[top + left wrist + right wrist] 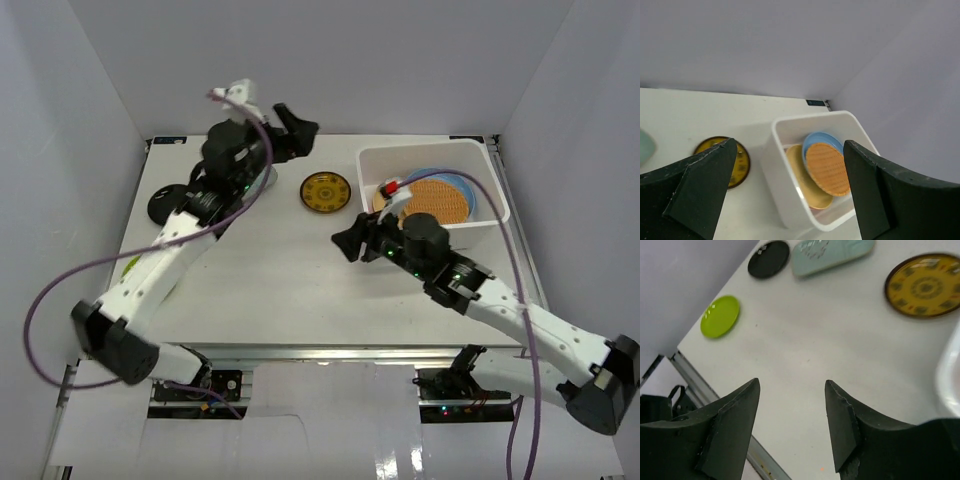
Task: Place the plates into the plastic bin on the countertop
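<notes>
Item: the plastic bin (498,212), white, sitting at the far right of the countertop (285,285). It is holding a blue plate (822,140), a woven-look orange plate (828,168) lying on top of it, and a tan plate (801,176) overlapping beside them. Any further dish beneath them is hidden. Outstanding on the countertop: the yellow-and-dark patterned plate (326,192), lying just left of the bin, apart from its wall. The mint-green dotted plate (832,252), black plate (769,258) and lime green plate (720,315) are lying well apart at the far left. Left gripper (297,125): hovering high near the back wall, jaws spread wide, carrying nothing, its camera looking down on bin and patterned plate. Right gripper (792,390): hanging over the middle of the countertop, jaws also parted and empty, facing the left-hand plates. Step in hand, as judged: fetching the next dish, the patterned plate being nearest to both grippers. Handling note: the plate is lying flat, so one finger is needing to come in low and tilted at the rim, catching the lip rather than pressing straight down. Lift before travelling, clear the flared bin rim, and release low over the stacked plates to avoid a clatter or a plate tipping against the wall.
</notes>
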`<state>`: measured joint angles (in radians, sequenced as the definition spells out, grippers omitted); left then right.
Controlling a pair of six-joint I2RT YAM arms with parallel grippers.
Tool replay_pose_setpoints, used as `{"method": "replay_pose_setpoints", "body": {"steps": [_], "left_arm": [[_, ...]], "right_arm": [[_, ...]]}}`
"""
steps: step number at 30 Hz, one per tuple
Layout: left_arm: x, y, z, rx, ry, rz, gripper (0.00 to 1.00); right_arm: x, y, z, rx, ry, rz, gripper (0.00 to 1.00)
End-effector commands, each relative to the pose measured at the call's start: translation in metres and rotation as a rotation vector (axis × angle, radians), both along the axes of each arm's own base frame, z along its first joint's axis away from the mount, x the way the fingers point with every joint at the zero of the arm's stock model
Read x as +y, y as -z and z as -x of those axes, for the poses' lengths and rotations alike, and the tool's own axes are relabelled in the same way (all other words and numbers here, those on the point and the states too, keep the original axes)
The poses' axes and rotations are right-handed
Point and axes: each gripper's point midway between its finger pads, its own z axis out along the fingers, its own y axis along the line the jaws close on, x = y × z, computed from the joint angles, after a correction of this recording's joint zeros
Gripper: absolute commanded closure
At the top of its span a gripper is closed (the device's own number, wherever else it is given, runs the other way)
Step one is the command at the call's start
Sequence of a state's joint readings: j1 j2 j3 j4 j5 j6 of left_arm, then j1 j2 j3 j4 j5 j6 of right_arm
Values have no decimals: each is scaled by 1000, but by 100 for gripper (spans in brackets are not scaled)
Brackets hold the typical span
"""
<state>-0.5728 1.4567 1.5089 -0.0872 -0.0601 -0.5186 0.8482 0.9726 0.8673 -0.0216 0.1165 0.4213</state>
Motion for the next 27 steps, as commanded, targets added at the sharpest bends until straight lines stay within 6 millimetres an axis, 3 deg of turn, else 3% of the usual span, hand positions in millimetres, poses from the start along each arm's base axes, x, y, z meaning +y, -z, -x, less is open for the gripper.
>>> {"method": "replay_pose_setpoints", "body": {"steps": [1, 2, 4, 5, 6, 8, 10, 11, 12, 13, 14, 15, 16, 17, 18, 19, 20, 21, 22, 23, 24, 25, 26, 27], "left_arm": [[60, 2, 36, -40, -147, -65, 2], [89, 1, 56, -61, -215, -65, 2], [116, 8, 77, -53, -278, -84, 2], [142, -5, 97, -90, -348, -59, 2], [154, 14, 105, -56, -381, -97, 2], [187, 10, 130, -76, -472, -80, 2], [202, 28, 144, -38, -503, -111, 2], [208, 32, 151, -31, -513, -111, 2], [219, 36, 164, -24, -528, -106, 2], [223, 44, 169, -6, -537, -96, 2], [226, 49, 173, 8, -544, -93, 2], [230, 59, 179, 36, -548, -110, 2], [236, 60, 186, 37, -557, -102, 2], [237, 64, 189, 54, -557, -93, 2], [239, 72, 193, 74, -554, -106, 2], [241, 73, 197, 74, -554, -102, 2], [243, 74, 200, 82, -556, -93, 2], [245, 79, 203, 102, -559, -108, 2], [247, 79, 206, 106, -564, -106, 2], [249, 79, 208, 113, -567, -98, 2], [250, 82, 210, 122, -567, -104, 2], [250, 81, 212, 123, -562, -103, 2], [252, 79, 215, 118, -562, -96, 2], [253, 78, 217, 114, -561, -89, 2]], "right_arm": [[63, 1, 16, 4, -139, -61, 39], [84, 18, 12, 31, -151, -40, 38], [113, 29, 20, 49, -195, -37, 37], [136, 38, 14, 71, -204, -34, 37], [151, 42, 19, 82, -227, -33, 37], [188, 55, 12, 107, -245, -29, 34], [217, 65, 13, 141, -299, -29, 32], [234, 98, 10, 188, -313, 16, 32], [255, 79, 5, 187, -331, -34, 31], [269, 87, 11, 215, -376, -33, 31], [282, 119, 9, 261, -378, 0, 30], [299, 104, 5, 254, -392, -41, 30], [311, 109, 9, 287, -414, -60, 29], [322, 139, 8, 325, -412, -34, 28], [332, 144, 7, 341, -413, -42, 27], [348, 128, 7, 352, -432, -89, 27], [358, 155, 6, 392, -430, -71, 27], [374, 136, 4, 379, -450, -120, 27], [382, 140, 5, 397, -454, -131, 26], [389, 167, 5, 460, -443, -125, 27], [396, 168, 5, 477, -449, -143, 26], [406, 154, 6, 477, -471, -187, 27], [410, 173, 4, 526, -453, -196, 27], [414, 174, 3, 542, -451, -215, 27]]}}
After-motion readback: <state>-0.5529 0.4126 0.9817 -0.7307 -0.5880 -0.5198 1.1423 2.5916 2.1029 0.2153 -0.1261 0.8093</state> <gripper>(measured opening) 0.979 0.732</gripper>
